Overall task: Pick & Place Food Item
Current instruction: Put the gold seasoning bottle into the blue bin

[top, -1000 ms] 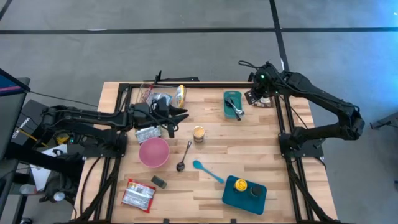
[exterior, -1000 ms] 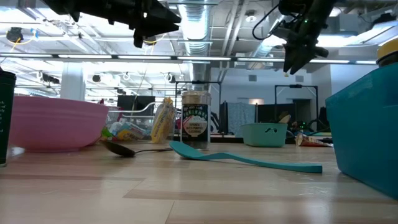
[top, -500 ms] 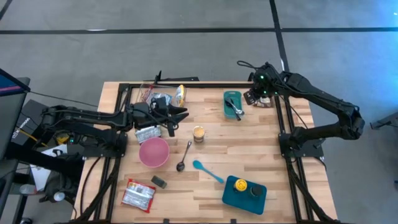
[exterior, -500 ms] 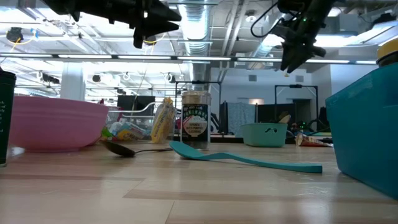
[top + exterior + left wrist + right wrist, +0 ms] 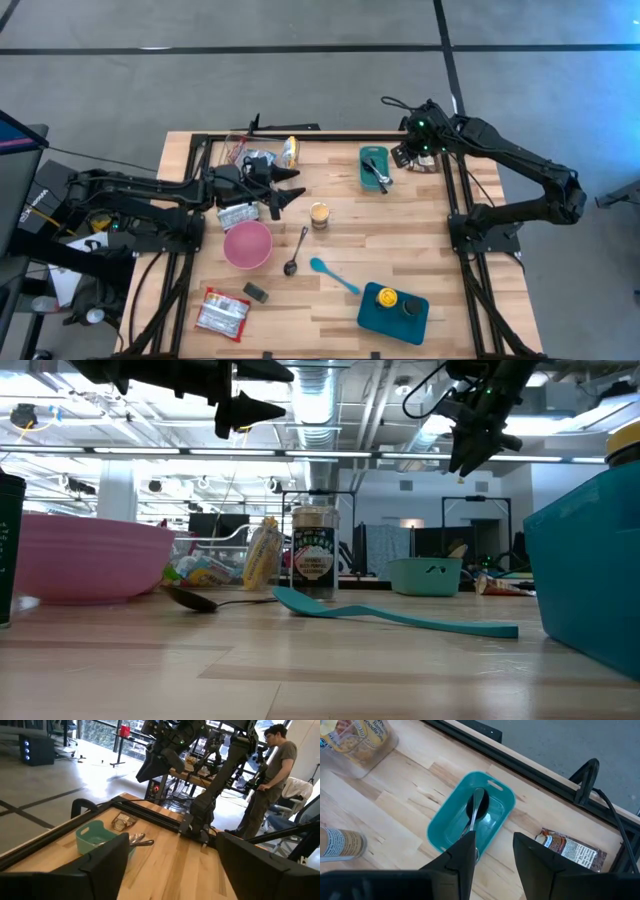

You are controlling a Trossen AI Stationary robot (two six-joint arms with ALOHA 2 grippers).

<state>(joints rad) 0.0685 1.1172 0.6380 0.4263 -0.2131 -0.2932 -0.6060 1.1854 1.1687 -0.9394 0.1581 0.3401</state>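
My left gripper [image 5: 290,187] hangs level above the table's left middle, open, with nothing between its fingers [image 5: 262,408]. Below the left arm a silver food packet [image 5: 237,214] lies flat beside the pink bowl [image 5: 247,244]. A red-and-silver food packet [image 5: 222,313] lies near the front left edge. My right gripper [image 5: 408,158] slants down above the far right, over the small teal bin [image 5: 470,817] holding cutlery; it is open and holds nothing. A brown packet [image 5: 570,847] lies by the far right rail.
A jar [image 5: 319,215], a metal spoon [image 5: 295,252] and a blue spatula [image 5: 335,275] lie mid-table. A teal tray [image 5: 378,318] with a yellow item stands front right. A clear container [image 5: 250,155] and a yellow bag [image 5: 288,153] sit at the far left. A person [image 5: 272,775] stands beyond the table.
My left gripper has opened in place: its two fingers, close together before, now stand wide apart. Nothing on the table has moved.
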